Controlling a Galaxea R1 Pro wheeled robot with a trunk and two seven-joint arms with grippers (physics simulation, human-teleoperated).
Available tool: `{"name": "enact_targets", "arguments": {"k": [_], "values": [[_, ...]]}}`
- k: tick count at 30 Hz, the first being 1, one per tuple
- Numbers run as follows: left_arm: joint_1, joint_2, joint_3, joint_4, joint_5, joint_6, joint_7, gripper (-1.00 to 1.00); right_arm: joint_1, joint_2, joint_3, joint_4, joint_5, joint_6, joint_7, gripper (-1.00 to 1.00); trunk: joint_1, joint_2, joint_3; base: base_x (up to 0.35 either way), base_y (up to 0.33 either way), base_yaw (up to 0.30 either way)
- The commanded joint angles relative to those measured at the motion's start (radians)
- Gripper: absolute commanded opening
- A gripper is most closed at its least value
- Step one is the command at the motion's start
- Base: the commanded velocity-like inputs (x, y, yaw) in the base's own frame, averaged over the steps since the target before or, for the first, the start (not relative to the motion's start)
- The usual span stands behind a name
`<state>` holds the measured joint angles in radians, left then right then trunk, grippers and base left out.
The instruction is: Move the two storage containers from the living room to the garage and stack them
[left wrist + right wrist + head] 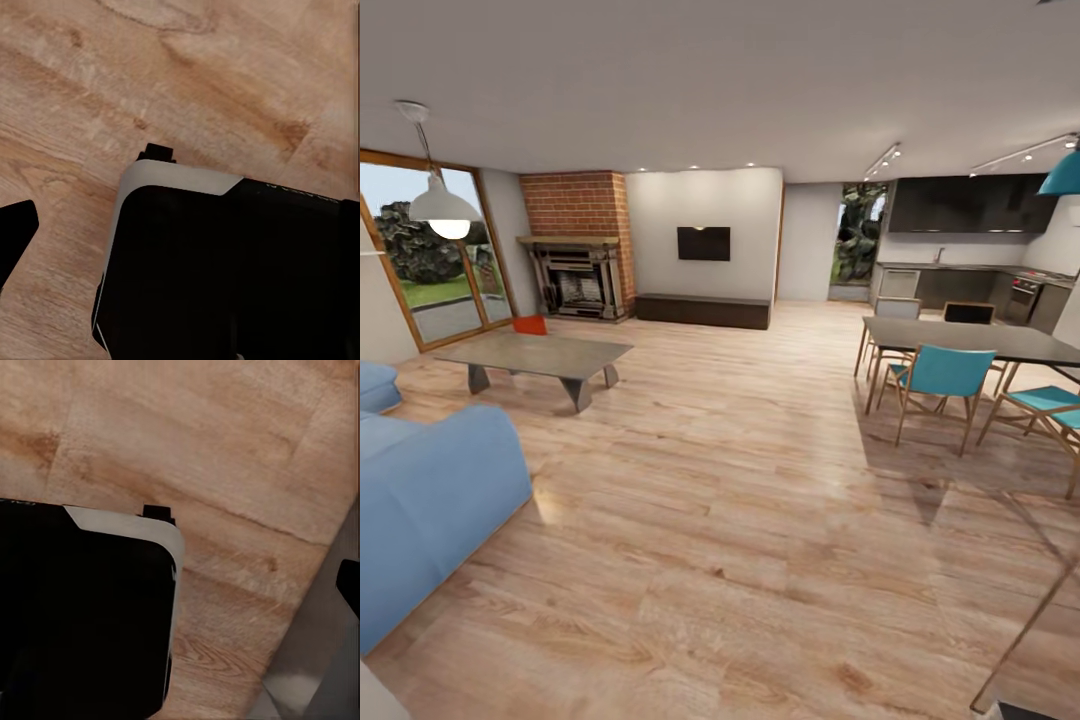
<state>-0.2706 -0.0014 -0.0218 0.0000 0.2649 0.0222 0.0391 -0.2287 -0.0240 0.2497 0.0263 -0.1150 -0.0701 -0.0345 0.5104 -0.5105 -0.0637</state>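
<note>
I am in the living room, looking across its light wood plank floor (740, 480). One red-orange storage container (530, 324) sits on the floor far off at the left, just beyond the low coffee table (540, 355) and in front of the brick fireplace (578, 270). The table's edge hides the bin's lower part. The left wrist view catches one dark fingertip (15, 240) at the frame's edge over the planks, and the right wrist view catches another dark fingertip (349, 585) the same way. Nothing shows between the fingers. The garage is out of view.
A blue sofa (430, 500) stands close at the left. A dining table (980, 340) with teal chairs (945, 380) fills the right side. A low dark cabinet (703, 311) sits under the wall TV (703, 243). Open plank floor runs ahead. My black base (225, 270) shows below both wrists.
</note>
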Motion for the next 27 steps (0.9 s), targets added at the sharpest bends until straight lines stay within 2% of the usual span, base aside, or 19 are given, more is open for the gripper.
{"name": "enact_targets", "arguments": {"k": [1,20,22,23,27], "values": [[-0.001,0.0,-0.003,0.0,0.007,0.002,0.002,1.0,-0.001,0.0,0.009,0.003,-0.01,-0.005,-0.001,1.0,0.001,-0.002,-0.002,0.324,0.0,0.0],[-0.001,0.0,-0.003,0.0,0.006,0.0,0.002,1.0,-0.001,0.001,0.008,0.003,-0.014,-0.004,-0.001,1.0,0.001,-0.002,-0.002,0.324,0.0,0.0],[-0.001,0.0,-0.003,0.0,0.006,-0.014,0.003,1.0,-0.001,0.001,0.008,0.003,-0.014,-0.004,-0.001,1.0,0.001,-0.002,-0.002,0.324,0.0,0.0],[-0.001,0.0,-0.003,0.001,0.007,-0.064,0.005,1.0,-0.001,0.001,0.008,0.003,-0.014,-0.004,-0.001,1.0,0.001,-0.002,-0.002,0.324,0.0,0.0],[-0.001,0.0,-0.003,0.001,0.008,-0.09,0.009,1.0,-0.001,0.001,0.008,0.003,-0.014,-0.004,-0.001,1.0,0.001,-0.002,-0.002,0.324,0.0,0.0]]}}
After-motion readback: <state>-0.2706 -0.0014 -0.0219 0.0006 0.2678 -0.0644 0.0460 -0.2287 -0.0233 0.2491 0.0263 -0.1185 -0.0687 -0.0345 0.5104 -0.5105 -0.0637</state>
